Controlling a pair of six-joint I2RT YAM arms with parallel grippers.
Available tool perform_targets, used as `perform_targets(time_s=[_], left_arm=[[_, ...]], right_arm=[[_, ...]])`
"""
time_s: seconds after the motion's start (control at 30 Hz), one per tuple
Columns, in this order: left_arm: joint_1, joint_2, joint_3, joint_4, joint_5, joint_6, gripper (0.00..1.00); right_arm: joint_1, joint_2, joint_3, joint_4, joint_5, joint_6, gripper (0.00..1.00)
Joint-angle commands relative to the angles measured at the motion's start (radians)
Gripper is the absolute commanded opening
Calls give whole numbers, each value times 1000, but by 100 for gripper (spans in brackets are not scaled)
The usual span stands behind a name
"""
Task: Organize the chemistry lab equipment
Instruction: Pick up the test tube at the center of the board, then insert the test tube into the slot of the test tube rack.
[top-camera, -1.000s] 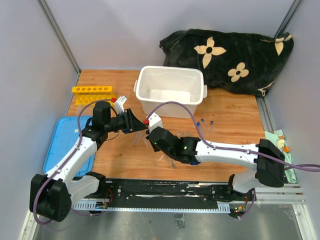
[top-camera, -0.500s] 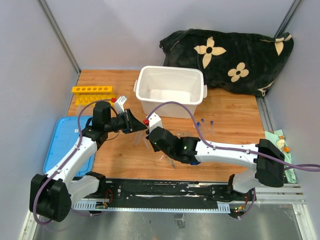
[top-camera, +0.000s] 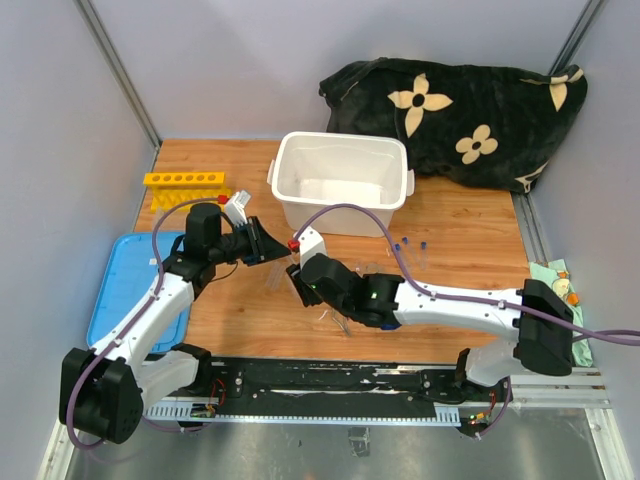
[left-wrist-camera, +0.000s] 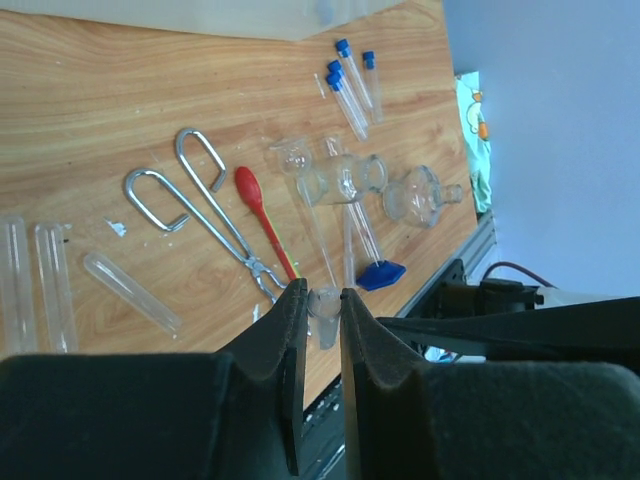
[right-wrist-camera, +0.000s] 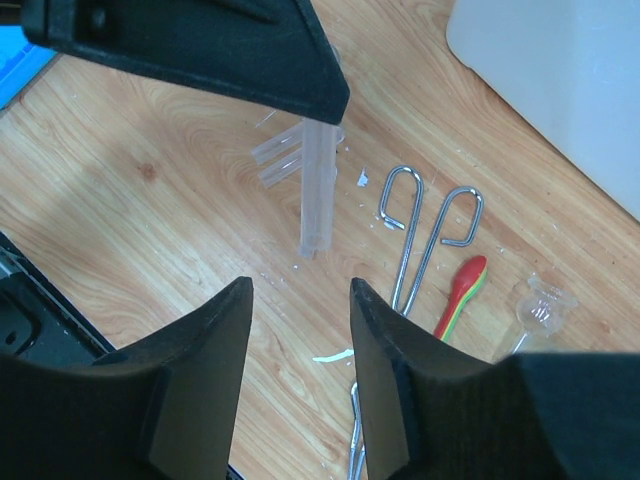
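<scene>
One tube held left, rack waiting left of the bin

My left pincer (left-wrist-camera: 322, 310) is closed narrow on a clear tube (right-wrist-camera: 318, 190), just in front of the bin's (top-camera: 338, 222) left corner. The tube's long axis runs straight on out of those fingers, with its free end pointing at my right pincer (right-wrist-camera: 300, 288). That pincer stands wide and holds nothing. The tube's end stops short of its gap and touches neither finger, so I judge the tube is the left's alone.

Below both pincers, in front of the bin, lie the tongs (left-wrist-camera: 228, 228), the red tool (left-wrist-camera: 250, 188) beside them, and some loose tubes (left-wrist-camera: 130, 290) flat on the wood. Also out in front of the bin are a beaker (left-wrist-camera: 340, 180), the flask (left-wrist-camera: 420, 195) and the blue-based piece (left-wrist-camera: 380, 272). The capped tubes (left-wrist-camera: 350, 85) lie in front of its right end.

The rack (top-camera: 185, 180) stands left of the bin, holes up, on the left arm's own side and well apart from the right arm, so the left arm is the nearer one. I reckon the tube must swing away from the right pincer and stand upright before it will drop into a hole. I can see nothing between pincer and rack. The lid (top-camera: 112, 285) lies left of the bin but nearer me, off that path. The blanket (top-camera: 460, 110) is behind the bin's right end.
</scene>
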Motion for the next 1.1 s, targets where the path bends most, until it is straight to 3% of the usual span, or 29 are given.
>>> perform_targets(time_s=[0.0,0.27,0.6,0.77,1.07], left_arm=[[2,2,58,-48,-86,63,0],[1,-8,194,-210,-356,186,0],[3,13,346,-239,-819,355,0],[32,127,411,-205,-882,415,0],[211,336,494,-177,-857,390,0]], right_arm=[[17,-53,-13,-51,-6,6,45],[29,-199,-86,-142,59,32,45],[29,-398,-193,-279,207,67,44],[29,-473,-220,-304,270,55,45],[29,-556,-249,-370,315,78,45]])
